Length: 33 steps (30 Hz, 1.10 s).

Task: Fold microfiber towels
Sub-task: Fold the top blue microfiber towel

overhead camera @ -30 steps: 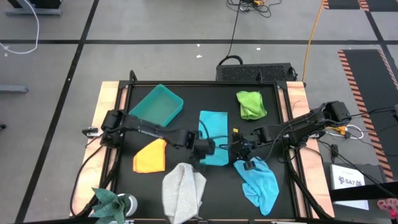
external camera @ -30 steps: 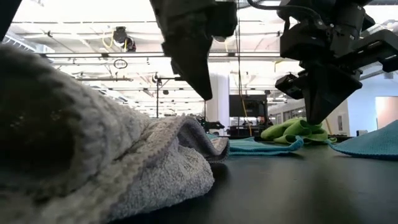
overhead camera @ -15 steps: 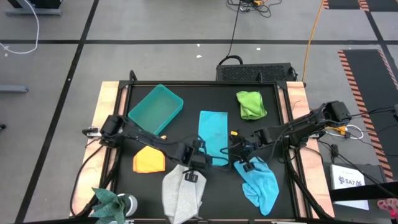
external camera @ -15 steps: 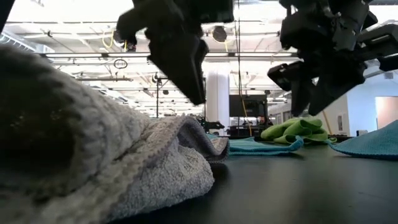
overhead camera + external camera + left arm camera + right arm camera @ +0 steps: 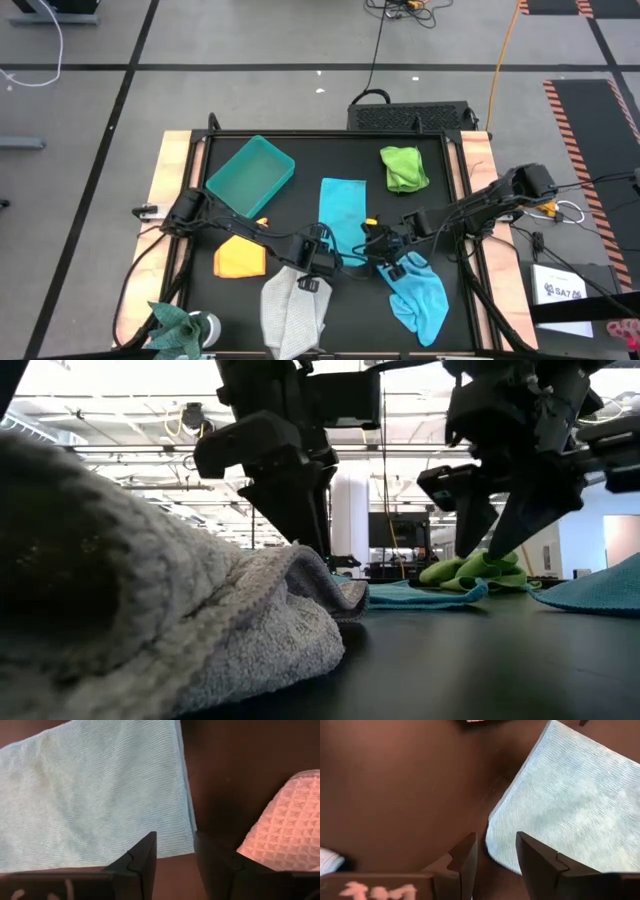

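We see the teal towel (image 5: 342,221) lying folded flat mid-table. The left gripper (image 5: 318,262) and right gripper (image 5: 379,250) hang at its near corners, fingers parted, holding nothing.

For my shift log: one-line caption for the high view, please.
Both hands, left and right, open at the near corners of the flat teal towel, holding nothing.

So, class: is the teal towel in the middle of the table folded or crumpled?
Folded: the teal towel lies flat as a neat rectangle with straight edges.
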Motion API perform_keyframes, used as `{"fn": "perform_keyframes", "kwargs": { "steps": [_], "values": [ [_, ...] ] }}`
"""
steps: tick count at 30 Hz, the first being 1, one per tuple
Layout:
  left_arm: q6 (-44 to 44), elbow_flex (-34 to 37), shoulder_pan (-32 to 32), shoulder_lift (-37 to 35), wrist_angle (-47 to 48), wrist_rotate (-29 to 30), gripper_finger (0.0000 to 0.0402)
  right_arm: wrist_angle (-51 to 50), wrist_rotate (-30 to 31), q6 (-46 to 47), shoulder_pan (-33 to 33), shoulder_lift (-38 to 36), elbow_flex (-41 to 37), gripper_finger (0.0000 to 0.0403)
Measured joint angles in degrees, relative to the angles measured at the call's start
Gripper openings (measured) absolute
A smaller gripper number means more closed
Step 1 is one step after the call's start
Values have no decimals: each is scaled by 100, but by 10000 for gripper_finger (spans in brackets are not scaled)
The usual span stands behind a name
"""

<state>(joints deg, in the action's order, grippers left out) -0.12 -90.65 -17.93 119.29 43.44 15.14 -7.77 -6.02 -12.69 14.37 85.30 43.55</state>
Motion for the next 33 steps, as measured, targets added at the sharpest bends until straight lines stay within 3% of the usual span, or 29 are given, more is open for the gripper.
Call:
{"fn": "perform_keyframes", "kwargs": {
  "steps": [33],
  "values": [
    [270,-4,-82,328,-170,191,134,707,-303,149,35,638,-247,130]
  ]
}}
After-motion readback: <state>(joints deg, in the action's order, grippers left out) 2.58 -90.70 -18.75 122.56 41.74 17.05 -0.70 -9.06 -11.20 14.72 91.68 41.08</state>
